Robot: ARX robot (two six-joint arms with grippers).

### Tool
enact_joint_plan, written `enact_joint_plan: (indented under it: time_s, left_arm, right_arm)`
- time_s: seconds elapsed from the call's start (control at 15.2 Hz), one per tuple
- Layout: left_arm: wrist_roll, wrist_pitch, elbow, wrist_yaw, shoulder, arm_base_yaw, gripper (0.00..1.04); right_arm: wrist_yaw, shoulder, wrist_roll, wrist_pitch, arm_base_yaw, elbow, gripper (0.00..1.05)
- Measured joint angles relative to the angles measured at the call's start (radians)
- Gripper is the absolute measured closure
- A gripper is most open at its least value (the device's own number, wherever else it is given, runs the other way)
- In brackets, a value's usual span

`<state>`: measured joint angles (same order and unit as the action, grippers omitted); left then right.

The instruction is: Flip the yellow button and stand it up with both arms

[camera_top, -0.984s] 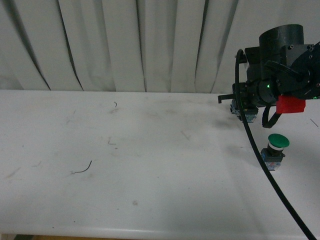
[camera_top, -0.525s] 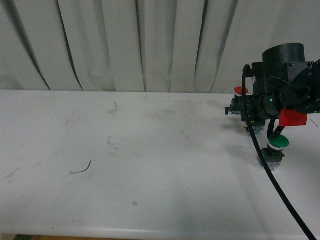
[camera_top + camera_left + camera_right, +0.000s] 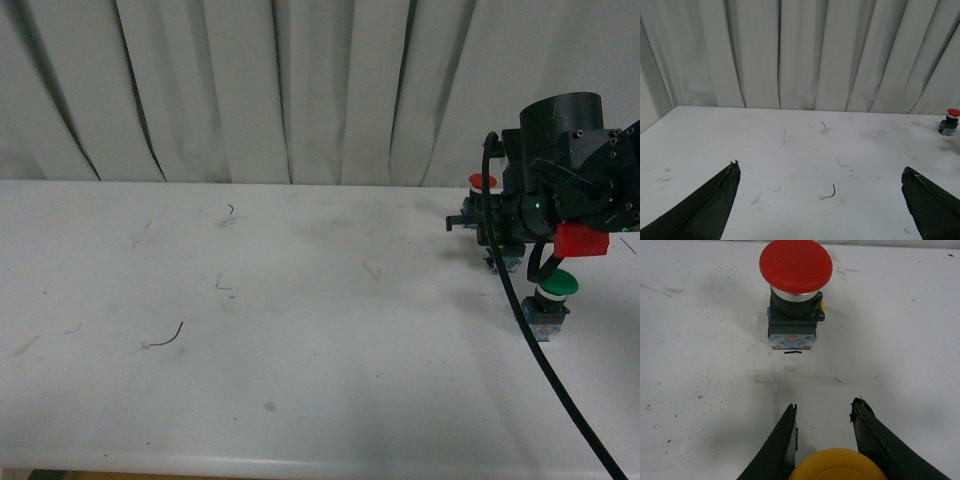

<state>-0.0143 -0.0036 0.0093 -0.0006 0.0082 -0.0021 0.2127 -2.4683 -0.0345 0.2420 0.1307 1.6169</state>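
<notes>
Clearly, at the right wrist view's bottom edge the right gripper (image 3: 822, 412) grips one yellow button (image 3: 837, 466) between narrowly parted fingers. Beyond stands one red button (image 3: 795, 265); one green button (image 3: 556, 283) sits on the desk (image 3: 300, 330). The left gripper (image 3: 820, 192) gapes wide, empty.

The right arm (image 3: 575, 165) hung low at the far right of the table (image 3: 300, 330), its bulky dark wrist and cylindrical body just above the surface, a black cable trailing from it toward the table's near edge. In the right wrist view the right gripper (image 3: 822, 412) pointed along the table, its two dark fingers (image 3: 782, 440) set close on either side of the yellow button (image 3: 837, 465), whose cap filled the gap between them. The left gripper (image 3: 820, 175) hovered high over the table, its fingers spread wide, holding nothing.
</notes>
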Motion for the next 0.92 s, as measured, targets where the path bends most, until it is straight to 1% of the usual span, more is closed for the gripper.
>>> enact_joint_plan:
  time_s: [0.33, 0.39, 0.66, 0.72, 0.79, 0.85, 0.92]
  left_arm:
    - [0.0, 0.0, 0.0, 0.0, 0.0, 0.0, 0.07]
    - [0.0, 0.0, 0.0, 0.0, 0.0, 0.0, 0.07]
    - [0.0, 0.0, 0.0, 0.0, 0.0, 0.0, 0.07]
    - [0.0, 0.0, 0.0, 0.0, 0.0, 0.0, 0.07]
    - [0.0, 0.0, 0.0, 0.0, 0.0, 0.0, 0.07]
    - [0.0, 0.0, 0.0, 0.0, 0.0, 0.0, 0.07]
    - [0.0, 0.0, 0.0, 0.0, 0.0, 0.0, 0.07]
  right_arm:
    - [0.005, 0.0, 0.001, 0.005, 0.0, 0.0, 0.72]
    - [0.006, 0.0, 0.003, 0.004, 0.0, 0.0, 0.64]
    - [0.006, 0.0, 0.006, 0.004, -0.001, 0.0, 0.2]
    - [0.006, 0.0, 0.006, 0.005, -0.001, 0.0, 0.11]
    - [0.005, 0.0, 0.005, 0.006, -0.001, 0.0, 0.04]
    - [0.003, 0.0, 0.005, 0.015, -0.002, -0.005, 0.08]
    - [-0.003, 0.003, 0.005, 0.022, -0.003, -0.012, 0.07]
